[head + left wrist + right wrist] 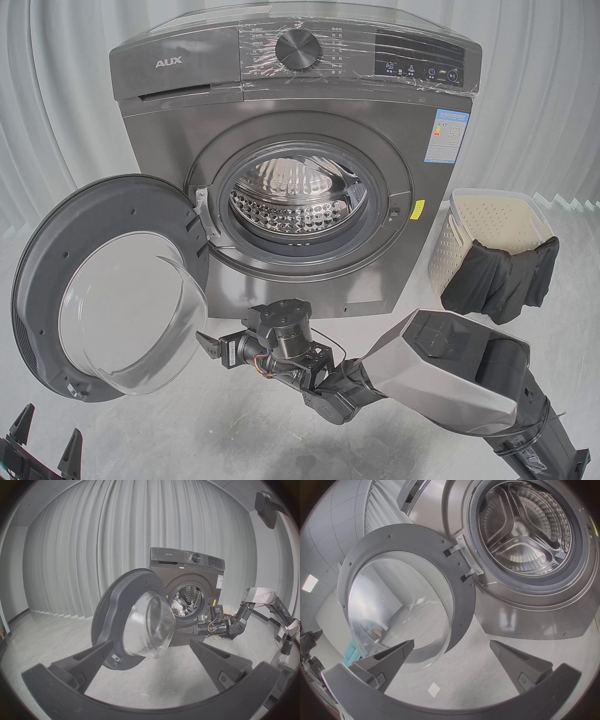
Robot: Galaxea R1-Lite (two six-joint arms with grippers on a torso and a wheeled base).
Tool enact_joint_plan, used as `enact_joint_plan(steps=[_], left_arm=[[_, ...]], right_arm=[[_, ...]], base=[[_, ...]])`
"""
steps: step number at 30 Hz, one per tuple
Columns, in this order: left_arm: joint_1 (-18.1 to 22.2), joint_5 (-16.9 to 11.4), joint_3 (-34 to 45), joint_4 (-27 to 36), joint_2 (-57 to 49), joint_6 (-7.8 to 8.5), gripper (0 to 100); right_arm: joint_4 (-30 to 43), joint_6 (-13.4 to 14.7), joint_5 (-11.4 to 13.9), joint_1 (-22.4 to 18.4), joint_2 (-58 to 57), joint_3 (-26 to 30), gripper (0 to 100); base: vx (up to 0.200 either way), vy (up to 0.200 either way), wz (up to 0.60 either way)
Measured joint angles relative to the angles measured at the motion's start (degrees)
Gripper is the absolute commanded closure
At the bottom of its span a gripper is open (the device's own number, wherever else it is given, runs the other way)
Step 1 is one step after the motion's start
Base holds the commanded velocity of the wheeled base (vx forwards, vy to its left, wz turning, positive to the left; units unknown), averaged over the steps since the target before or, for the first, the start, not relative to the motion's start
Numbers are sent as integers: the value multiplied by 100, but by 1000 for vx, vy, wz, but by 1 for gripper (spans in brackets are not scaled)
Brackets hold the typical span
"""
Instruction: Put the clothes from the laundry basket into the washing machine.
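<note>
Centrally, a grey front-loading washing machine (294,125) is seen standing on a pale floor (219,431) before a white pleated curtain (50,94). Its round door (62,250) is swung wide open on its hinge to the robot's left, with the clear bowl of the window bulging outward. The perforated steel drum (294,206) is exposed behind the opening.

To the robot's right of the machine, just beside its lower corner, a cream perforated laundry basket (445,250) is set on the floor. The clothes (500,281), of dark fabric, are draped over the basket's near rim and hang down its front. How much more lies inside cannot be told.

The right arm is stretched low across the front of the machine, below the drum opening. The right gripper (451,642) is held near the lower rim of the open door and is pointed towards it, though it appears to stand apart from it. Its two fingers (390,658) are spread wide, and nothing is held between them.

The left gripper (150,642) is positioned low on the robot's left, well back from the machine and facing the open door. Its fingers (218,664) are likewise widely parted, with nothing gripped or touched. Both grippers are well apart from the basket and the clothes.
</note>
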Motion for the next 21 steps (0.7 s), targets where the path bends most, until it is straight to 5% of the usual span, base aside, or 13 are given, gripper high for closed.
enact_joint_plan(steps=[9,21], left_arm=[[0,-2,0,0,0,-2,0],[-5,0,0,0,0,0,0]], right_arm=[[-13,-115,-126,-293,-712,902,0],[-2,-640,-189,-1384,-3656,3749,0]], base=[[0,0,0],[0,0,0]])
